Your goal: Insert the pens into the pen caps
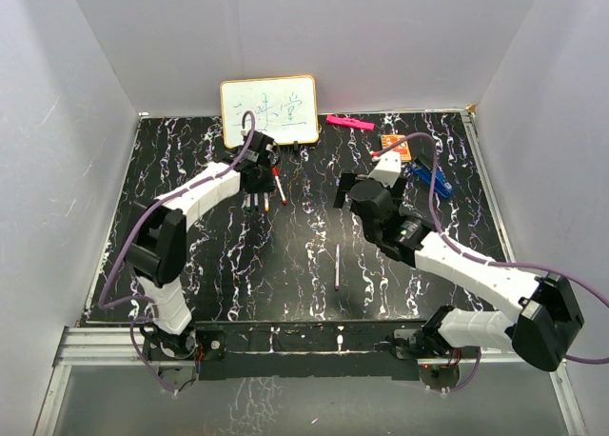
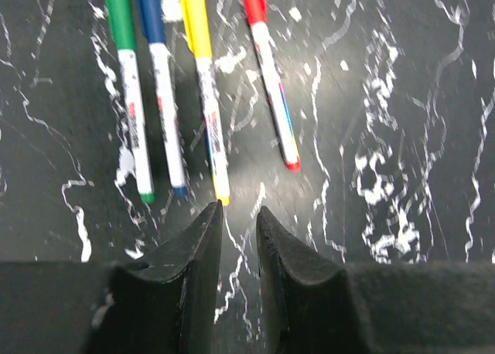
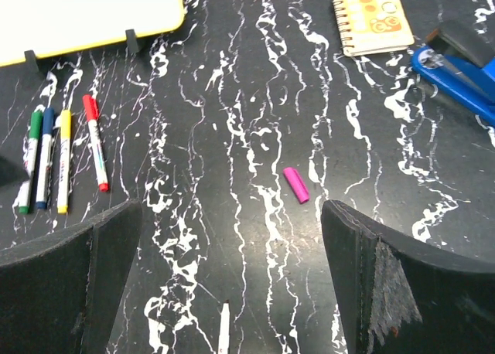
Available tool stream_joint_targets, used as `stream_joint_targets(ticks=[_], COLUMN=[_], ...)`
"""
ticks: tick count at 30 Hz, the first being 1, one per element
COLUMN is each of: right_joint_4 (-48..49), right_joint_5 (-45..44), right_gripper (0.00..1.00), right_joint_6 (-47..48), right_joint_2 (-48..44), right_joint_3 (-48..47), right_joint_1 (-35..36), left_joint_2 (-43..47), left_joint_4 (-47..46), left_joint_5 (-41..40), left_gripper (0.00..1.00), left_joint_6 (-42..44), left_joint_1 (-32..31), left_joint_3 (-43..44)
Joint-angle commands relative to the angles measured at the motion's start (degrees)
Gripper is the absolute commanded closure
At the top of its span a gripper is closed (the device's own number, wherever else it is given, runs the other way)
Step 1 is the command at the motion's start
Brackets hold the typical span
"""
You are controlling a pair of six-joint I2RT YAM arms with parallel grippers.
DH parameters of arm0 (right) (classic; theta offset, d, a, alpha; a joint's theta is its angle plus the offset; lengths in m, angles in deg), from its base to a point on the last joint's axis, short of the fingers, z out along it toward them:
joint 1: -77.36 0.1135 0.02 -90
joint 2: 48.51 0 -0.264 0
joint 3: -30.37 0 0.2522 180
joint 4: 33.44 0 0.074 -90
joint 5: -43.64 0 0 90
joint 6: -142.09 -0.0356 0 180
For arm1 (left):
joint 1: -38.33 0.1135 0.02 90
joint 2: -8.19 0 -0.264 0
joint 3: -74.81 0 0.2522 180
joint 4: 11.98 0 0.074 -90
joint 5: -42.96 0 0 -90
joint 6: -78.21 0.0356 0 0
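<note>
- Magenta cap [image 3: 295, 185] lies just ahead of the right gripper [image 3: 230, 215], between its wide-spread fingers, with its long axis slanting.
- Uncapped pen [image 3: 223, 331] lies lengthwise beneath that wrist.
- Left gripper [image 2: 238, 215], barely parted and empty, is farther off, facing four capped pens [image 2: 210, 122].

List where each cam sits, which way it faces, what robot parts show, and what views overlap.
Top external: above and behind the bases, looking down on the table, both arms and the whiteboard in view.
Left wrist: on the left arm, looking down past the left gripper at four capped pens.
Right wrist: on the right arm, looking toward the far edge past the wide-open right gripper at a magenta cap.
Shared: right wrist also shows those four pens and the whiteboard.
</note>
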Motion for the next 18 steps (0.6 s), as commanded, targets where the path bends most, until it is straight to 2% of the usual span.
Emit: stream_joint_targets(ticks=[1, 7, 11, 18], right_joint_4=[2.40, -2.14, -6.61, -10.51], right_joint_5=[-4.18, -4.72, -6.42, -15.52], right_gripper=[0.02, 0.02, 0.02, 0.02], right_joint_6=[-0.76, -2.89, -5.62, -14.45], right_joint_2=[-4.00, -4.81, -4.13, -8.62], right_joint_3=[1.78, 2.36, 2.11, 2.82], right_joint_1=[-0.75, -0.72, -0.69, -1.08], left_joint_2=[6.68, 11.44, 13.55, 11.08], left_joint_4=[3.09, 1.05, -1.57, -0.15], left_joint_5=[1.67, 5.33, 9.13, 7.82], left_gripper=[0.76, 0.76, 0.64, 0.58], left_joint_6=[3.74, 5.01, 3.58, 2.73], left_joint_1=[-4.88, -12.83, -18.04, -24.44], left_joint_3=[-3.17, -8.09, -11.42, -11.49])
